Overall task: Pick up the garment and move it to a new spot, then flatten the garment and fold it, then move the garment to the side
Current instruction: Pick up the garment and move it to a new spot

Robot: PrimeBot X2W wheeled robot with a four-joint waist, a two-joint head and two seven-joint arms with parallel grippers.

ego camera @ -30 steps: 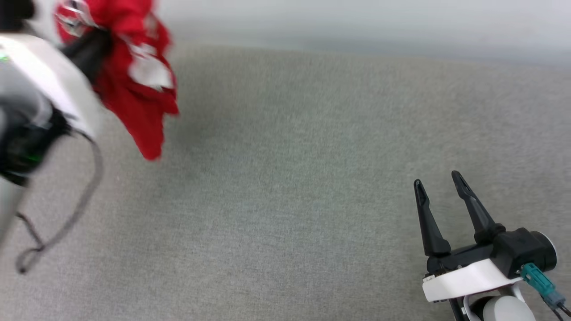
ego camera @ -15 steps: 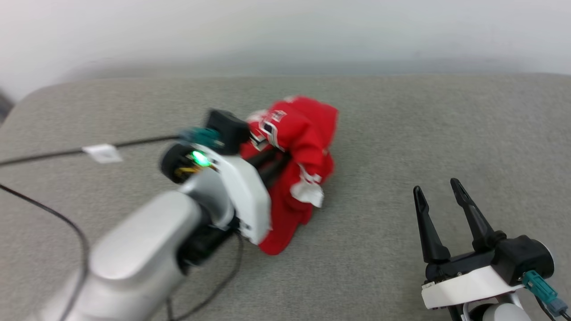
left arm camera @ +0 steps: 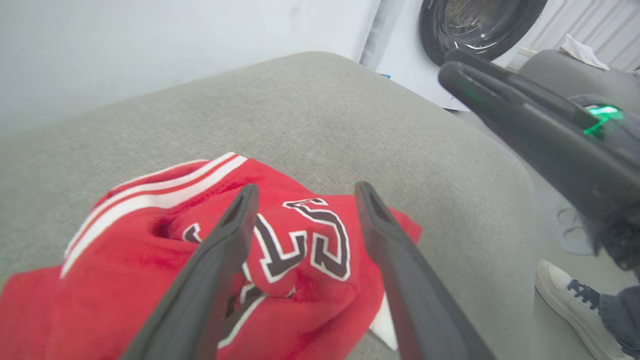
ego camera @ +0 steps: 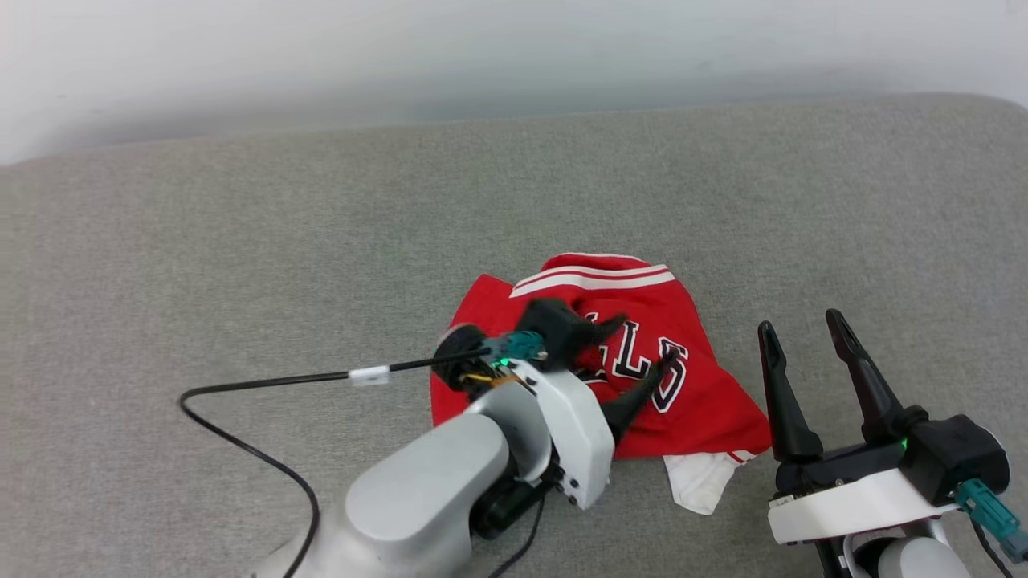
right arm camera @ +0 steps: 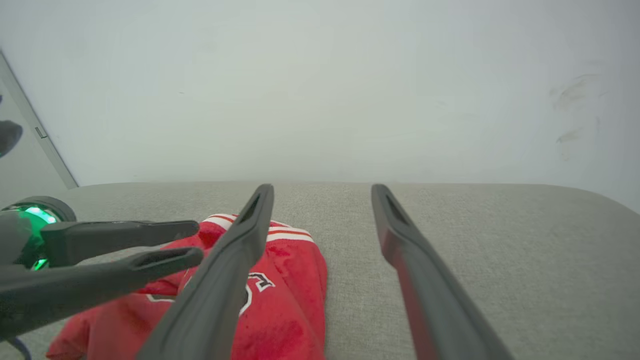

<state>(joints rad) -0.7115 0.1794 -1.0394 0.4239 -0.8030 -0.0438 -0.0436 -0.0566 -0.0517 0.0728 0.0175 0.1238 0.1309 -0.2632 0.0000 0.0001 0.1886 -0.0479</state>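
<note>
The red shirt (ego camera: 707,409) lies crumpled on the grey cushion (ego camera: 241,241). I hold my left hand (ego camera: 642,347) over it, fingers apart; my right hand (ego camera: 801,323), also spread, stands beside it.

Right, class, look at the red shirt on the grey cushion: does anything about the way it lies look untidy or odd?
Yes. The shirt lies bunched in a heap, not spread flat: folds buckle its chest lettering, and a white sleeve pokes out from under its near edge in the head view.
</note>
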